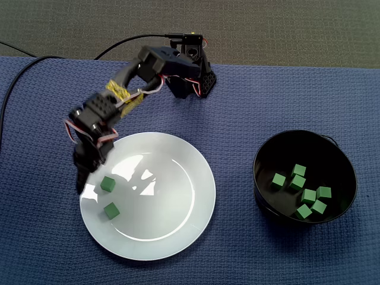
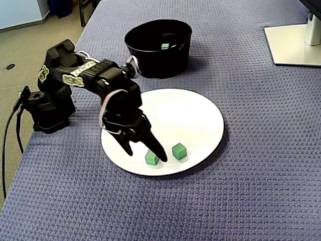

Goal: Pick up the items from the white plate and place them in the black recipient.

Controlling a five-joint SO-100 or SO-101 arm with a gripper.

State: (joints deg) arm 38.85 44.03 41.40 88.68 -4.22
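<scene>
A blue-grey woven cloth (image 1: 267,101) (image 2: 241,191) covers the tabletop. On it a round white plate (image 1: 172,178) (image 2: 190,115) and a black round bowl (image 1: 256,169) (image 2: 150,60) stand apart, not touching. Past the bowl, in a fixed view, the flat white foot of a stand (image 2: 293,42) sits at the cloth's far corner. A black cable (image 1: 18,77) (image 2: 7,140) trails from the arm's base over the cloth's edge.

Two small green cubes lie on the plate near its rim, apart from each other: the nearer green cube (image 1: 107,184) (image 2: 152,158) and the farther green cube (image 1: 111,210) (image 2: 179,151). Seven more green cubes (image 1: 308,196) sit loose in the bowl's bottom.

The black pincer (image 1: 83,177) (image 2: 144,153) hangs low over the plate's edge, its fingers spread and gripping nothing. In a fixed view the nearer green cube lies just beside the longer fingertip (image 2: 159,155).

Yellow patterned tape (image 1: 119,92) (image 2: 75,80) wraps the arm; its print is too small to read.
</scene>
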